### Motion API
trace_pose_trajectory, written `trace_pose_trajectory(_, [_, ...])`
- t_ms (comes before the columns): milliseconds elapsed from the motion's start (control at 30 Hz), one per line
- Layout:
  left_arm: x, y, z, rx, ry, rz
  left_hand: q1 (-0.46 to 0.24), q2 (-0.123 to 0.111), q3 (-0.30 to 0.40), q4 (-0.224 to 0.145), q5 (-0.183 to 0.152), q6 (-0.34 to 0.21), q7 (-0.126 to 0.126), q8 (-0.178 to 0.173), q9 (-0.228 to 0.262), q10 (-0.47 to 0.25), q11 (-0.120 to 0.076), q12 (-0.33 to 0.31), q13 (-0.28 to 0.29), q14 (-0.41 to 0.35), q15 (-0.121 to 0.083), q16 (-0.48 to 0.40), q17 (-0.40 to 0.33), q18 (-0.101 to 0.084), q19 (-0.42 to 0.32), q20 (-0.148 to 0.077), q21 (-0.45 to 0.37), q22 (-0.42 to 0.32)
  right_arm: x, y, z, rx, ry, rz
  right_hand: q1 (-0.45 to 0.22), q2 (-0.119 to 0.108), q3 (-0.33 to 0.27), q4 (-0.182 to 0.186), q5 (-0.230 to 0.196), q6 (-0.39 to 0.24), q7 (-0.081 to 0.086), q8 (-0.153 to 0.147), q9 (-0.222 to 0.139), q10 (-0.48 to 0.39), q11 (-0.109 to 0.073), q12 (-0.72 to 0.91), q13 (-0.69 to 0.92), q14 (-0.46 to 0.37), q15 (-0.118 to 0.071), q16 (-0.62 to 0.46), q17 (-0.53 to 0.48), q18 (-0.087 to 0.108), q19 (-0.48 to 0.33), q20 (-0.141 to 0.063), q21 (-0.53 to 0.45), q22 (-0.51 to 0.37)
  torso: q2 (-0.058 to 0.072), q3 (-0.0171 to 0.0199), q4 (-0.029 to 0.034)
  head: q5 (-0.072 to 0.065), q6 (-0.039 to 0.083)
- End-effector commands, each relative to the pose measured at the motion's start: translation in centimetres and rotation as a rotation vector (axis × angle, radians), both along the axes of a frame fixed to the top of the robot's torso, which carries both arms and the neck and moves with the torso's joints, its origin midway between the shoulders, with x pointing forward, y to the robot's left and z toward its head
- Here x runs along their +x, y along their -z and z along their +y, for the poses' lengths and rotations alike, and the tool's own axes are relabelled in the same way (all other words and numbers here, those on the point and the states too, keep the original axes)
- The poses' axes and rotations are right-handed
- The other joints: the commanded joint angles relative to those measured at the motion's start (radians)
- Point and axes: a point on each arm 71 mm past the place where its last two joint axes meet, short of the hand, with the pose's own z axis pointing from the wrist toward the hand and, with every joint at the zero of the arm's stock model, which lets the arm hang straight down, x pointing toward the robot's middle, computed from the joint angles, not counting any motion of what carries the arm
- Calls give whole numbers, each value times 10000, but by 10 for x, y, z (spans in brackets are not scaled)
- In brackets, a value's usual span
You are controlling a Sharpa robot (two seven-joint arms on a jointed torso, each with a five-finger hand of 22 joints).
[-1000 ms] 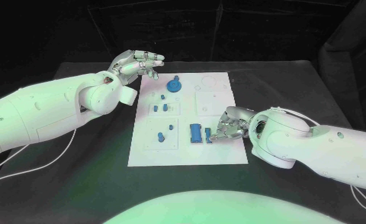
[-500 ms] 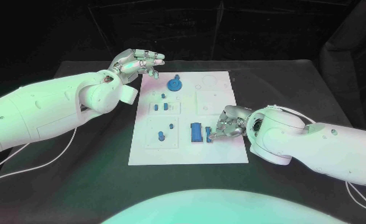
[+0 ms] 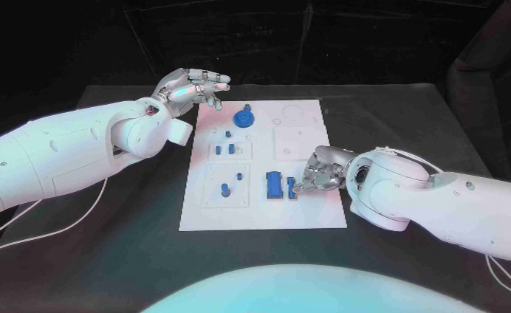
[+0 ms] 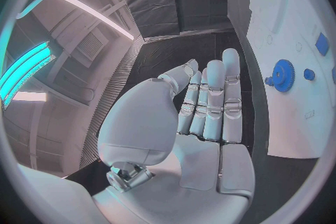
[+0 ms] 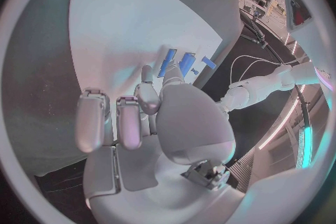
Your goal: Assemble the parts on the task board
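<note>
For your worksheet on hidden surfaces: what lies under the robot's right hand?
The right hand hangs over the task board, its fingers reaching the narrow blue part. The board beneath its palm is covered.

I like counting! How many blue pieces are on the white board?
About 8: a gear at the far end, one small, two mid-board, two nearer, two blocks by the right hand. It may hide more.

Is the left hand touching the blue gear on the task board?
Apart. In the head view the left hand hangs over the task board's far corner, with white board between it and the blue gear.
</note>
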Motion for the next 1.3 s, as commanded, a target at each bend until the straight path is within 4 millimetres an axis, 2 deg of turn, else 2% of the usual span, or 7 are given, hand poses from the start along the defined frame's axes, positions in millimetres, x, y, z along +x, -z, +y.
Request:
trace_pose_trajectory(33, [0,-1,-1,-86,70,-45,-86,3,-60,16,28,-19,38,33,14,-59,-23,58,-13,-50,-11,69,-12,59,-35,30,-60,-3,0,-8,1,1671,-56,-475,-80,-92,-87,12,102,-212,33,-82,-2,-252,56,-414,-306,596,58,-169,508,-55,-160,67,-186,-272,-20,-6,2,-24,59])
trace_pose_trajectory(367, [4,-1,-1,-217,-159,-120,-289,-26,-198,100,24,-95,68,123,6,-239,37,54,-103,-542,70,-394,-340,47,-454,111,-444,-220,44,-28,-28,6909,808,-1128,1213,478,146,-595,412,-1011,516,-694,-134,-2980,447,-5595,-4268,-1188,427,-4588,-4946,1061,-3272,377,-4845,-6660,-267,-50,17,-183,485])
trace_pose_trajectory(533, [11,2,0,-463,-649,-131,-397,-24,-266,197,27,-152,101,176,-16,-35,122,-293,-304,-1364,282,-2353,-1367,40,-1514,328,-1620,-991,79,-28,-46,9139,1610,-1186,1974,815,232,-968,146,-1260,1175,-1381,-603,-4236,1245,-8432,-6965,-3589,1303,-9330,-8284,1043,-5022,1149,-8210,-8883,-544,-84,9,-256,849])
trace_pose_trajectory(733, [22,10,4,-706,-1397,-223,-605,-135,-320,517,-1,-112,130,-401,-63,679,284,-2040,-320,-1664,832,-6036,-2956,50,-3064,1091,-3954,-2854,120,-27,-58,10794,2177,-1656,1696,1030,87,-1588,60,-974,1093,-2247,-1443,-3963,1518,-9661,-9434,-4279,1913,-12481,-10673,1130,-5122,1985,-11117,-10899,-780,-74,-68,-293,1379])
trace_pose_trajectory(1233, [38,33,5,-881,-2644,-84,-362,89,-1158,677,5,60,-96,-1478,-72,1039,637,-3870,-307,-1377,1238,-8539,-3967,94,-3353,1479,-5166,-4502,165,-14,-53,11469,2352,-2006,1100,1502,186,-2862,0,-417,1211,-2723,-2601,-3010,1546,-10524,-11532,-2718,1797,-13997,-12416,1172,-3570,1826,-12780,-12214,-1041,23,-47,-215,1951])
trace_pose_trajectory(1267, [37,35,4,-584,-2268,117,-4188,449,-2018,1214,-781,-2882,-585,-1730,-722,-2028,95,-4309,-926,-4317,774,-9053,-4839,-528,-5751,655,-5426,-5272,164,-10,-56,10763,2703,-2102,-3077,1048,909,-2522,-441,-3438,623,-3359,-2886,-6318,1108,-11196,-12168,-6380,1503,-14713,-13080,501,-6925,1201,-13190,-12916,-1013,-1,-90,-233,1907])
trace_pose_trajectory(1300, [37,35,4,-582,-2272,116,-4186,449,-2054,1214,-781,-2875,-577,-2459,-722,-2000,101,-4349,-926,-4263,766,-9089,-4839,-528,-5743,643,-5432,-5314,164,-10,-56,10767,2708,-2105,-3154,1082,931,-2522,-441,-3442,618,-3359,-2908,-6294,1098,-11196,-12168,-6343,1482,-14713,-13080,501,-6894,1185,-13190,-12916,-1015,0,-88,-231,1912])
